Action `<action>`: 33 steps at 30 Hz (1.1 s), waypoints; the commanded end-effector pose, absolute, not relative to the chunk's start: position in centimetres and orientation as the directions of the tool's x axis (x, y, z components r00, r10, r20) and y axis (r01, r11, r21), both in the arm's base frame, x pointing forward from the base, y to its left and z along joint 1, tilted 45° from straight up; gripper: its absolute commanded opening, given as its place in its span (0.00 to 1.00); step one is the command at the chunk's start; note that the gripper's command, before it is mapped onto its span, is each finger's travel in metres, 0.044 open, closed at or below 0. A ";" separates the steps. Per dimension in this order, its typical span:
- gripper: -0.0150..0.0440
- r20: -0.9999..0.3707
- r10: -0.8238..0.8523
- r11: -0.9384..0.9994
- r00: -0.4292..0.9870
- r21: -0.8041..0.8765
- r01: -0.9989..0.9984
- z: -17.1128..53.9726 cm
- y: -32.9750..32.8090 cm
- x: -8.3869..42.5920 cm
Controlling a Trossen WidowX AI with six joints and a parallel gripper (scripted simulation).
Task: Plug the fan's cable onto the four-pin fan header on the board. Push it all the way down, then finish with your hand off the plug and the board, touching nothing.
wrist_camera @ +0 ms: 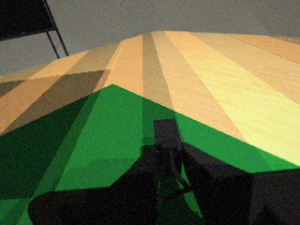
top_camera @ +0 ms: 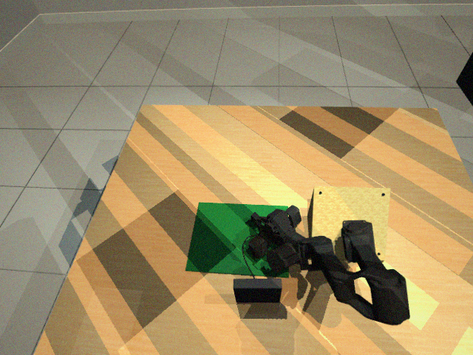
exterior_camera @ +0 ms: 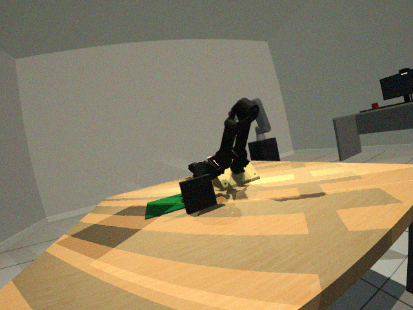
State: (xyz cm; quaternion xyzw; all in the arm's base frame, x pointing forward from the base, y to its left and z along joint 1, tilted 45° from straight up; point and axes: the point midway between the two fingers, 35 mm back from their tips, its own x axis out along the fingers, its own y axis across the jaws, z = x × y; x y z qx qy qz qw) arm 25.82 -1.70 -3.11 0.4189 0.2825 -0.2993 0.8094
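The green board (top_camera: 213,215) (exterior_camera: 160,209) (wrist_camera: 108,122) lies on the table. My gripper (top_camera: 256,231) (wrist_camera: 168,149) is low over the board's right part in the top view. It is shut on the cable's small dark plug (wrist_camera: 165,132), which sticks out past the fingertips in the wrist view. The thin black cable (top_camera: 244,254) (wrist_camera: 175,170) curves back to the fan (top_camera: 257,291) (exterior_camera: 198,195), a dark block standing at the board's near edge. The fan hides my fingertips in the exterior view. I cannot make out the four-pin header, or whether the plug touches the board.
The pale mounting plate (top_camera: 328,204) under the arm's base stands right of the board. The fan is close beside the gripper. Striped shadows cross the wooden table (top_camera: 213,152) (exterior_camera: 160,267). A grey desk (exterior_camera: 346,140) with a monitor (exterior_camera: 395,87) stands beyond it.
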 end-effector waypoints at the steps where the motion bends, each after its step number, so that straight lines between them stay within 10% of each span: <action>1: 0.25 -0.707 -0.253 0.466 0.661 0.510 0.723 -3.3 -1.6 25.8; 33: 0.25 -0.709 -0.248 0.470 0.661 0.508 0.722 -3.4 -1.4 25.8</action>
